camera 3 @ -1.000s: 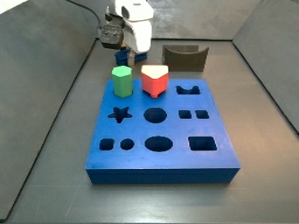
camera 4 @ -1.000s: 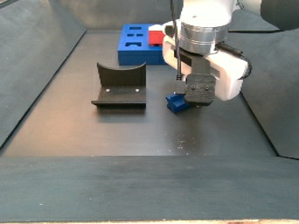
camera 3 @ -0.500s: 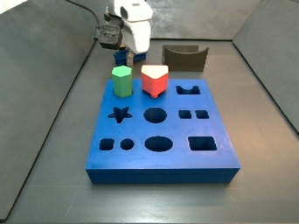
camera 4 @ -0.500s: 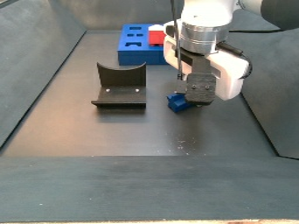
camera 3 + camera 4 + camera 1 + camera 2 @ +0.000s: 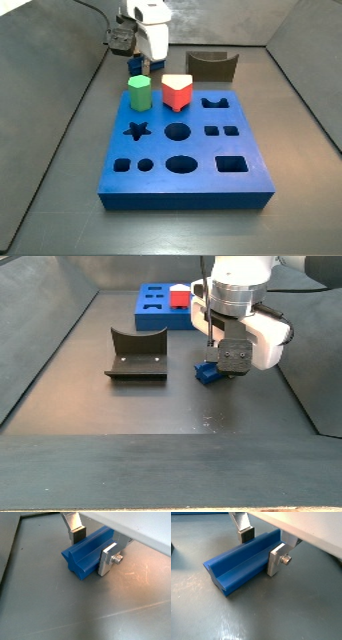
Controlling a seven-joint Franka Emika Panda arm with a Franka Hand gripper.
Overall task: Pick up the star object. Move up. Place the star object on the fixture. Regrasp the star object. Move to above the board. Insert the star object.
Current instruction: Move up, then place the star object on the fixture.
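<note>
The gripper (image 5: 263,546) straddles the star object (image 5: 241,562), a dark-blue ridged prism lying on its side on the grey desk (image 5: 291,612). In both wrist views one silver finger (image 5: 108,559) stands against one long flank of the star object (image 5: 89,552) and the dark-padded finger stands at the opposite flank, so the piece lies between the two plates, with its star-shaped end face sticking out past them. The jaws stand only about as wide as the prism; the pads press on it.

In a side view the gripper (image 5: 218,364) hangs low over the desk (image 5: 160,416) with the star object (image 5: 207,373) showing blue just beneath it. The fixture (image 5: 136,353), a dark notched bracket, sits beside the star object, apart from it. The board (image 5: 160,308) lies beyond the fixture.

In a side view from the board's (image 5: 187,160) end, the green peg (image 5: 138,93) and the red peg (image 5: 177,92) stand upright in the board, with the fixture (image 5: 211,66) behind them.
</note>
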